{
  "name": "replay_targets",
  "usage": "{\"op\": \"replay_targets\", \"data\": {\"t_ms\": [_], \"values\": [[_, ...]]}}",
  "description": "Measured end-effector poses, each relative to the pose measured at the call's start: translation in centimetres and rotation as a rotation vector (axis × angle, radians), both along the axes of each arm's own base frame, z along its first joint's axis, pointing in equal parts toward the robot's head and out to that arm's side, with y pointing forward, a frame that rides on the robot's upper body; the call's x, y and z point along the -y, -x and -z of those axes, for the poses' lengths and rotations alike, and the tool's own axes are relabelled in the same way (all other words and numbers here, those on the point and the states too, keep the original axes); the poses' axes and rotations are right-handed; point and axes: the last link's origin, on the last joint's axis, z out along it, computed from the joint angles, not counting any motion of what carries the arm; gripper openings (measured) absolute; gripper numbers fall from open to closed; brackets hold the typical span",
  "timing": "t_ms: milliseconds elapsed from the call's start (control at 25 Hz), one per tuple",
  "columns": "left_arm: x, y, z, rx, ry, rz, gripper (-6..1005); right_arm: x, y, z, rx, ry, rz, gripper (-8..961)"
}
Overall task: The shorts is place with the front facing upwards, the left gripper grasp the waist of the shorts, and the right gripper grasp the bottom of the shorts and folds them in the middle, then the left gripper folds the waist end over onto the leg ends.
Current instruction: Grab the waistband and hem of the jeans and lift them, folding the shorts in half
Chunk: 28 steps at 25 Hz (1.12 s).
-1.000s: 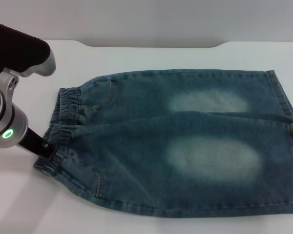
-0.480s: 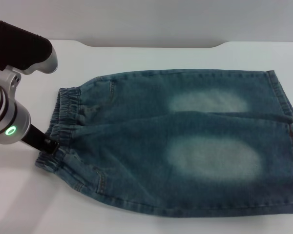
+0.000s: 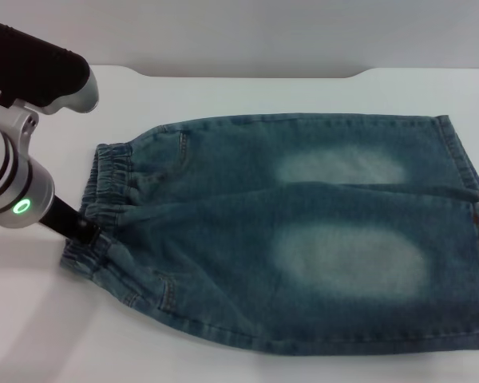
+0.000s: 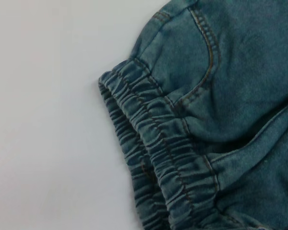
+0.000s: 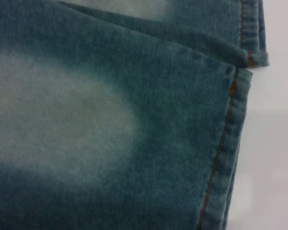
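shorts point(image 3: 303, 239) of blue denim lie spread flat on the white worktop point(image 3: 223, 96), front side up, with two pale faded patches on the thighs. the waist of the shorts point(image 3: 104, 191), a gathered elastic band, points toward the robot's left; the bottom of the shorts point(image 3: 471, 207), with its straight stitched hems, points toward the robot's right. the left gripper point(image 3: 84, 231) sits at the near corner of the waistband, its black tip touching the puckered denim; its fingers are clenched on the cloth. the left wrist view shows the ruched band and a curved pocket seam beside bare worktop. the right wrist view looks down on a faded patch and the hemmed leg edges with orange stitching. the right gripper itself shows in no picture.
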Motion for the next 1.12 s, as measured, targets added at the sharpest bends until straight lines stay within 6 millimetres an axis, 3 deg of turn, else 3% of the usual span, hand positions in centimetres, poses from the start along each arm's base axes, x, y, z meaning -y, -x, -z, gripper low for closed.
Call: {"op": "replay_targets", "data": {"t_ms": [1120], "values": [[-0.4,-0.8,0.3,-0.003,0.006,0.014,23,-0.2,-1.0,1.4,-0.013,0.022,0.012,641]]}}
